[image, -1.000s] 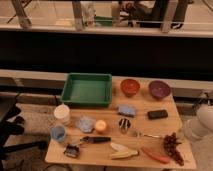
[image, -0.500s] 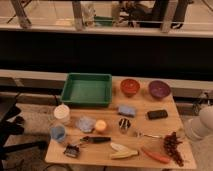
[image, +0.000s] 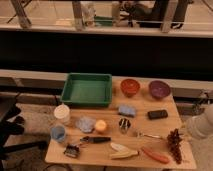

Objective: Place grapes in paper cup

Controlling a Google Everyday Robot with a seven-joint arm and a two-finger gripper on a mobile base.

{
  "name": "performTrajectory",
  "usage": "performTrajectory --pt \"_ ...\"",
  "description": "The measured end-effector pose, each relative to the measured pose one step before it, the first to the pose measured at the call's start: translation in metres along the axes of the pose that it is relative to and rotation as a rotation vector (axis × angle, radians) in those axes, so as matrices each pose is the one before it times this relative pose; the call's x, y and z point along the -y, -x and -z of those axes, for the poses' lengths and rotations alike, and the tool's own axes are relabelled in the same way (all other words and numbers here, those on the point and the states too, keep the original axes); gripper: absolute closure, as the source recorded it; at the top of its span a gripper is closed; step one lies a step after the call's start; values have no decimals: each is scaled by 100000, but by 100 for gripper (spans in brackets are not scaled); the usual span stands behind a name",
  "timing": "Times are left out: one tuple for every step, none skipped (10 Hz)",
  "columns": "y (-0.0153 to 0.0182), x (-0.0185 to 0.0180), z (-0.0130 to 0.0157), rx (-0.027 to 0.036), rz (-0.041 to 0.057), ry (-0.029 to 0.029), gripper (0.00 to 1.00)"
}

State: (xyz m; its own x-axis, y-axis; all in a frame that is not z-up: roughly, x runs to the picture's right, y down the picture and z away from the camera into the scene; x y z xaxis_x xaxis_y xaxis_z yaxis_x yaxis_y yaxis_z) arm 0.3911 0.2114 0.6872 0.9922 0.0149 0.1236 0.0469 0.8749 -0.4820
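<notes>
**At the table's right edge, gripper touching the grapes**

Above the wooden table (image: 165,125) hung one bunch of grapes (image: 174,145), dark red-purple, at the front right corner. Just beside it, at the table's right edge, hung the robot's pale arm (image: 204,122) with its gripper (image: 189,131) touching the upper end of the bunch. From where I stood I could not tell whether the gripper was clenched or released.

I counted two cups on the far left, well apart from the grapes: one white paper cup (image: 62,113) and, nearer the front, one blue cup (image: 58,133). Both stood upright.

Along the back were one green tray (image: 70,90) and two bowls, an orange-red bowl (image: 130,87) and a purple bowl (image: 159,90).

Between them and the front edge sat single items: one blue sponge (image: 126,110), one flat black object (image: 157,114), one small metal can (image: 124,125), one orange ball-shaped thing (image: 101,126) and one crumpled grey-blue lump (image: 85,124).

Along the front lay one black-handled tool (image: 95,140), one banana (image: 123,151) and one carrot (image: 155,155), the carrot just left of the grapes.
</notes>
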Motion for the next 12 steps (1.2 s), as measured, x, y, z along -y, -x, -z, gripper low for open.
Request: performTrajectory --pt "209 249 1272 -398 239 -1709 100" --pt "178 199 1195 -409 180 -1677 100" --pt "496 150 1373 -552 948 -1802 100" --pt "422 37 743 -226 758 -870 100" --pt "383 -40 809 -462 696 -1034 100" --pt "577 115 1150 -785 983 -1303 100" --pt "361 83 760 -402 433 -767 100" --pt "433 308 977 -105 369 -931 100" --pt "370 337 976 104 111 -779 100" --pt "142 418 991 467 -348 -580 100" --pt "107 467 1157 586 -357 -666 100" --pt "74 332 880 542 -133 -728 100"
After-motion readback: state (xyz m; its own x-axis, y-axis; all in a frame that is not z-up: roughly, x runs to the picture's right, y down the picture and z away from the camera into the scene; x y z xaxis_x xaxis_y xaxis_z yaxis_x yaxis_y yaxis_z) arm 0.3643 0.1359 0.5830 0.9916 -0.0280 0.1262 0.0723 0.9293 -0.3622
